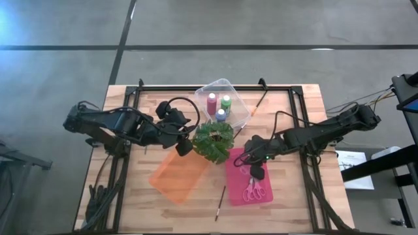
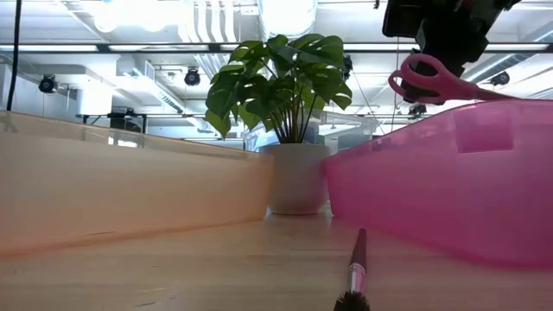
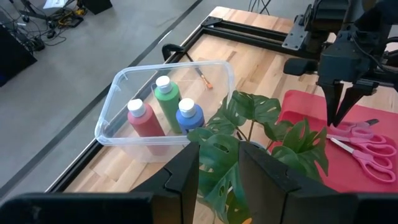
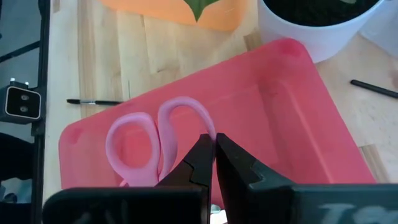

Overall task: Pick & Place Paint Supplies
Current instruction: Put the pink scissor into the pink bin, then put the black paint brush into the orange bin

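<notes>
Pink plastic scissors, light, stiff and a little slippery, hang over the pink tray beside the plant, best gripped at the handle loop, where the right gripper holds them.

Worktop: pale wood planks, black frame rails. Arms: dark. Paint bottles in clear tray: maroon-pink bottle, green bottle, blue-purple bottle, all white-capped. Plant: deep green split leaves, white pot. Orange tray: translucent orange. Pink tray: hot pink. Scissors: light pink handles. Paintbrush: thin, dark handle. Second paintbrush: dark handle, orange near tip. Floor: grey with dark lines.
</notes>
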`<state>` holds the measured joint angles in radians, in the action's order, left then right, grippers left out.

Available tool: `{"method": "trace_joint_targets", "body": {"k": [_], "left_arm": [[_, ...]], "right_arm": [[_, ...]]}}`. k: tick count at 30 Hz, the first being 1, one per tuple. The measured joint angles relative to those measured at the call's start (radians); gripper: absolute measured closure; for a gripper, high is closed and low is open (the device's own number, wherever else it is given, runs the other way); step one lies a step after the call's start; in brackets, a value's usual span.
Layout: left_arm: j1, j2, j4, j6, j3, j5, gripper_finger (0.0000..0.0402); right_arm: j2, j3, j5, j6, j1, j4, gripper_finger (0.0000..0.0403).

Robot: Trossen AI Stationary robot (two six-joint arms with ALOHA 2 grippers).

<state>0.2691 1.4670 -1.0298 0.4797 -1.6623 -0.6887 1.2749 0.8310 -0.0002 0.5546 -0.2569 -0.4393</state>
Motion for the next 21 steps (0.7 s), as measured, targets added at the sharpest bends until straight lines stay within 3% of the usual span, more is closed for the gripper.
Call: {"method": "trace_joint_targets", "body": {"k": [12, 21], "left_arm": [[0.000, 0.000, 0.000, 0.000, 0.000, 0.000, 0.0283], [0.000, 0.000, 0.000, 0.000, 0.000, -0.008, 0.0283]], "right_arm": [[-0.012, 0.000, -0.028, -0.002, 0.000, 0.000, 0.0386], [-0.012, -0.006, -0.028, 0.019, 0.000, -0.028, 0.0277]]}}
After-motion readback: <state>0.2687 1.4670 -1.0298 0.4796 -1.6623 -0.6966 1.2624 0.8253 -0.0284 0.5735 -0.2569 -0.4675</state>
